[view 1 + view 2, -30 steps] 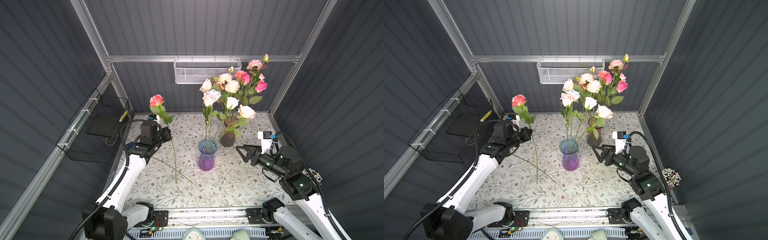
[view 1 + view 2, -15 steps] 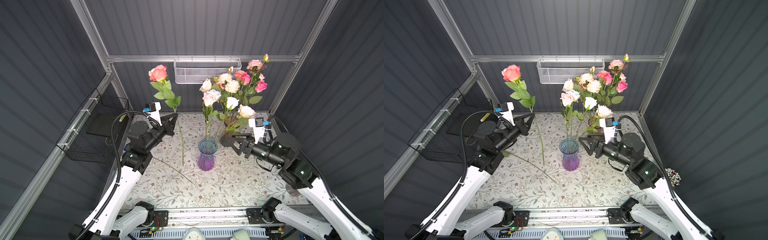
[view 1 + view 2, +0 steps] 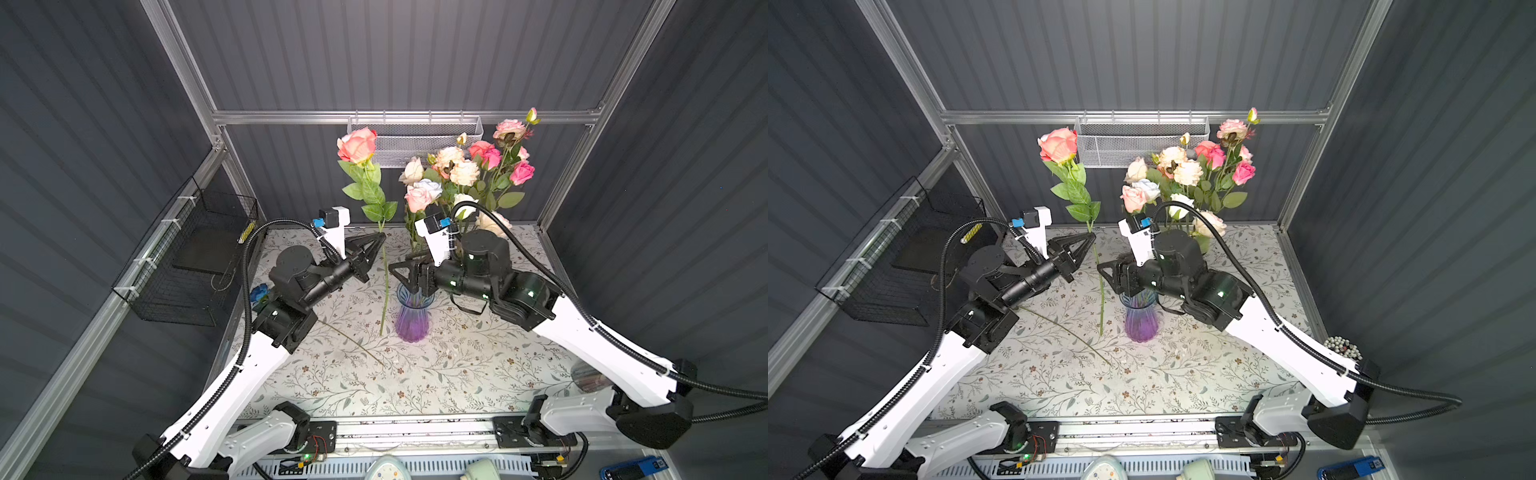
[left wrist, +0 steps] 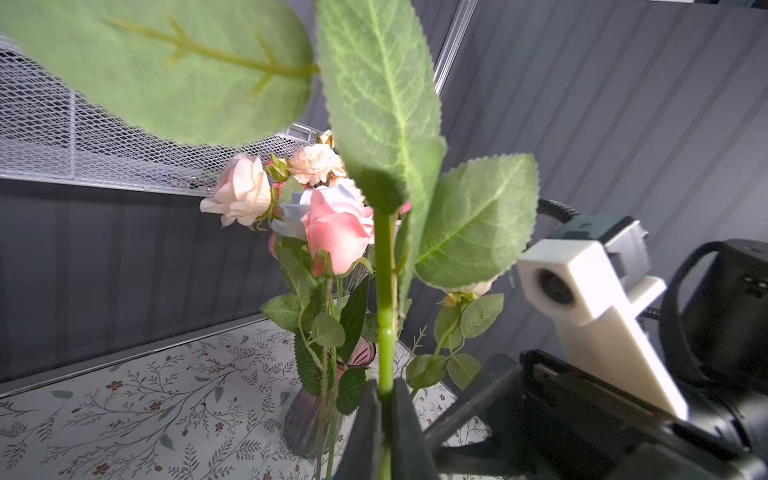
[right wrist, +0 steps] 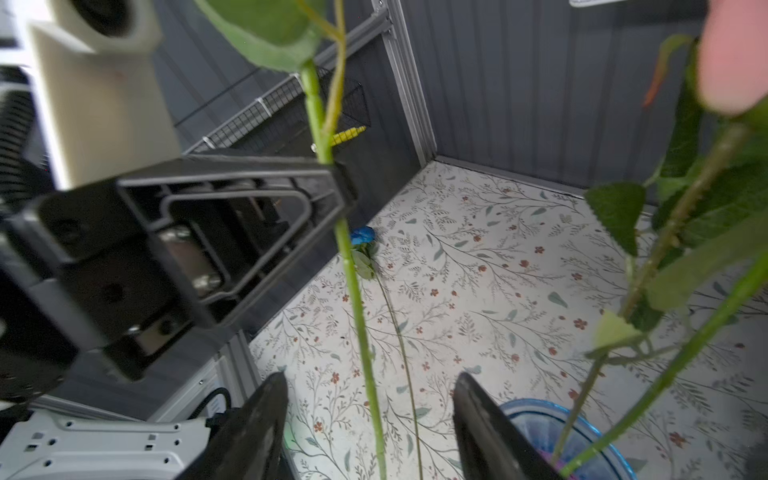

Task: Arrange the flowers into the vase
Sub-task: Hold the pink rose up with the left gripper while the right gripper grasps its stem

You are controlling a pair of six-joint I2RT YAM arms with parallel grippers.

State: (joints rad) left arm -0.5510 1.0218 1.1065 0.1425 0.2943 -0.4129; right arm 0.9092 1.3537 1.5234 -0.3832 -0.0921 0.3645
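My left gripper (image 3: 380, 237) (image 3: 1090, 237) (image 4: 385, 390) is shut on the green stem (image 4: 385, 291) of a coral-pink rose (image 3: 357, 144) (image 3: 1059, 144). The rose is held upright just left of the blue-purple glass vase (image 3: 411, 316) (image 3: 1141, 320). The stem's lower end hangs beside the vase, outside it. My right gripper (image 3: 399, 276) (image 3: 1102, 270) (image 5: 370, 399) is open at the vase's mouth, and the held stem (image 5: 361, 332) is just beyond its fingertips. A pink rose (image 3: 417, 197) and a pale one stand in the vase. A blue rose (image 3: 259, 293) (image 5: 362, 236) lies on the table at the left.
A dark vase with a bouquet (image 3: 482, 166) of pink and cream roses stands behind the glass vase. A black wire basket (image 3: 187, 257) hangs on the left wall and a white mesh basket (image 3: 415, 137) on the back rail. The blue rose's long stem (image 3: 353, 340) crosses the table.
My left arm has lifted the coral rose and carried it right, toward the vase. My right arm has risen and swung left until its jaws are just short of the stem, and they have narrowed.
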